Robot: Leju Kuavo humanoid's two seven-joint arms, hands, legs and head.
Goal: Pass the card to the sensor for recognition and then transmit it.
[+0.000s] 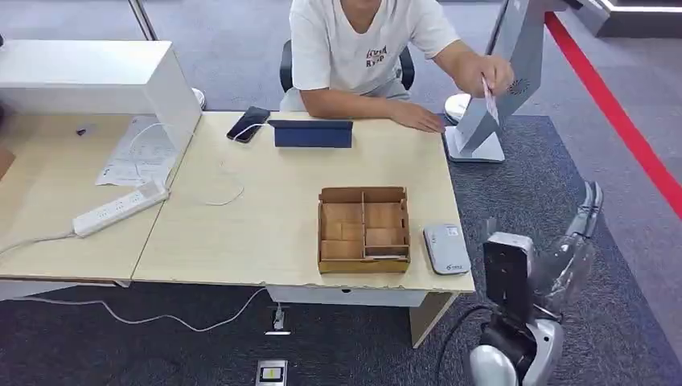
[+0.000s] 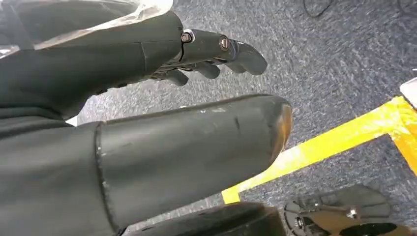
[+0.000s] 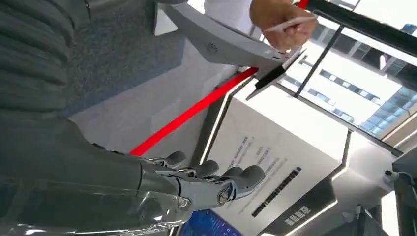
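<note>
From the head view, a wooden table (image 1: 265, 217) carries a cardboard divider box (image 1: 363, 229), a flat white item in its front right compartment, beside a white sensor (image 1: 446, 248). Far right, a person's hand (image 1: 485, 74) holds the card (image 1: 490, 100). The right hand (image 1: 585, 211) is raised, fingers straight, holding nothing. At the left wrist, the left hand (image 2: 147, 98) is spread over grey carpet (image 2: 334, 64) with yellow tape (image 2: 339, 140). At the right wrist, the fingers (image 3: 211, 179) are apart.
</note>
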